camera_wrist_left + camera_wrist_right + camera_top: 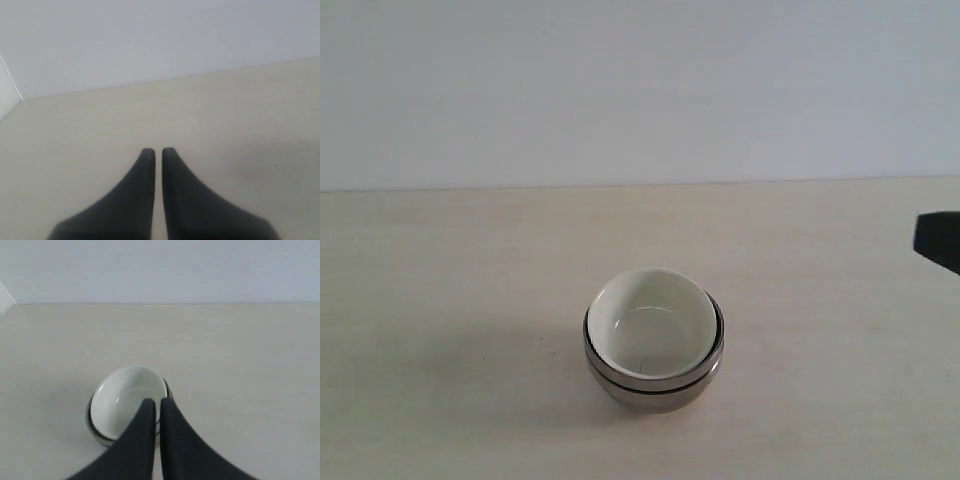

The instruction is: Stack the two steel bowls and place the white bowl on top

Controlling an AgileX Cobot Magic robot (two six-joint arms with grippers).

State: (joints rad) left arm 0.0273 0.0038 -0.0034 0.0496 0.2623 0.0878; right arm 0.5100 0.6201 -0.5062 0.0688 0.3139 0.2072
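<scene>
The two steel bowls (652, 393) sit nested one inside the other on the table, and the white bowl (650, 318) rests inside the top one. In the right wrist view the white bowl (122, 399) shows above the dark steel rims (94, 431). My right gripper (156, 401) is shut with nothing in it. In the exterior view only a dark part of the right gripper (926, 236) shows at the right edge, well away from the stack. My left gripper (158, 151) is shut and empty over bare table, and it is out of the exterior view.
The pale wooden table (440, 300) runs back to a plain light wall (640, 90). Nothing else stands on the table in any view.
</scene>
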